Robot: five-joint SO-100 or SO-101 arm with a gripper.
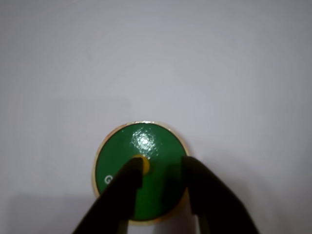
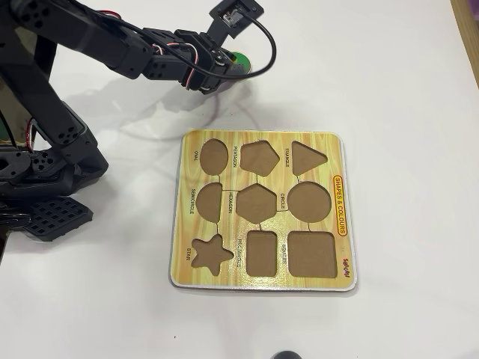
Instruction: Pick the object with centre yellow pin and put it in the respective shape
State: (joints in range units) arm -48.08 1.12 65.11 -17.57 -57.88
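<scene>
So far nothing has been placed: every cut-out in the yellow wood-grain puzzle board shows bare brown, the round one labelled CIRCLE included.

The flat round green disc with its pale wooden rim and yellow knob lies on the white table directly under the black two-finger claw. In the wrist view the two dark fingers straddle the middle of the disc, parted by a moderate gap. The left finger touches or covers part of the yellow knob and the right one stands clear of it. They do not look clamped on the knob, so I judge the grasp not made yet.

Overhead, the claw is well apart from the board. Gripping, lifting, carrying and seating the disc all remain.
</scene>
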